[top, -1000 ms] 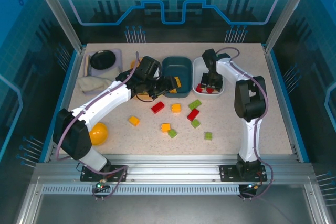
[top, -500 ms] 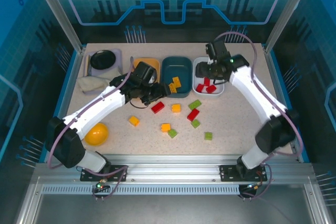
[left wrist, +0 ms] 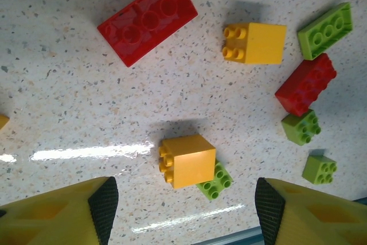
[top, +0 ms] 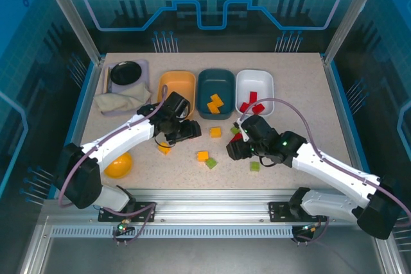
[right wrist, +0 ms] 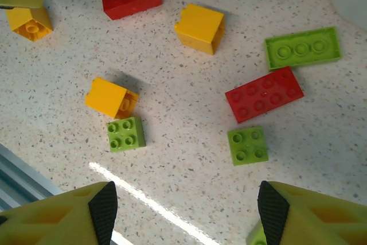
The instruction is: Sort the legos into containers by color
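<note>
The yellow-orange tray, dark teal tray and white tray stand in a row at the back. Yellow bricks lie in the teal tray and red bricks in the white one. Loose legos lie mid-table: a red oblong, a yellow cube beside a green square, a red brick and green ones. My left gripper hovers open over the red oblong. My right gripper hangs open above bare table between two green squares.
At the back left sit a round black dish and a beige cloth. A glossy yellow dome bowl lies near the left arm. The two grippers are close together over the loose bricks.
My right arm swung from the white tray down to the loose bricks, leaving red bricks there. My left gripper drew back from the teal tray to the table, leaving yellow bricks in it.
</note>
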You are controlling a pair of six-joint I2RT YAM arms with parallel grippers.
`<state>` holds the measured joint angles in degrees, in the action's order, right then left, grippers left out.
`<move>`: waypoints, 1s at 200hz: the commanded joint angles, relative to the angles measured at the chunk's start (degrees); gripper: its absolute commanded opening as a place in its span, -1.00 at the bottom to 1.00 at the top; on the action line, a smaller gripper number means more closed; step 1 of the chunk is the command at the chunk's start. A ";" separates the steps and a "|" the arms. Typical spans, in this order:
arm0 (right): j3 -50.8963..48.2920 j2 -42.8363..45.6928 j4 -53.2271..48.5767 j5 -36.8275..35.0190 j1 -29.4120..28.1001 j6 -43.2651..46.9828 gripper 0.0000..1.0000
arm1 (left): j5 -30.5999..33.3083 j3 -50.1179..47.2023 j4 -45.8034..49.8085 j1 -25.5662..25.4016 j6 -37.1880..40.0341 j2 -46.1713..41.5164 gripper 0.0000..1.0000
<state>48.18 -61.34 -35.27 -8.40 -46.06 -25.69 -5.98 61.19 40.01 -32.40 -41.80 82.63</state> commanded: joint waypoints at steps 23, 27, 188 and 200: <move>-0.32 2.40 1.75 -1.30 2.61 -0.74 0.38 | 1.42 -0.02 0.64 -1.87 0.22 0.35 0.35; -0.24 2.21 1.73 -1.34 2.74 -1.18 0.38 | 2.01 0.07 1.08 -1.92 -0.28 0.50 0.35; 5.42 -10.08 16.68 20.25 2.63 -1.58 1.00 | 6.59 -12.31 0.80 13.41 -25.17 0.31 0.59; 5.54 -10.47 16.46 20.36 2.69 -1.57 1.00 | 6.68 -12.11 -0.77 13.52 -25.10 1.83 0.56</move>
<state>51.51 -71.13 -20.47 9.96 -43.77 -27.57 1.72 48.60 42.98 -19.66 -65.58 82.00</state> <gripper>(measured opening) 0.996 0.791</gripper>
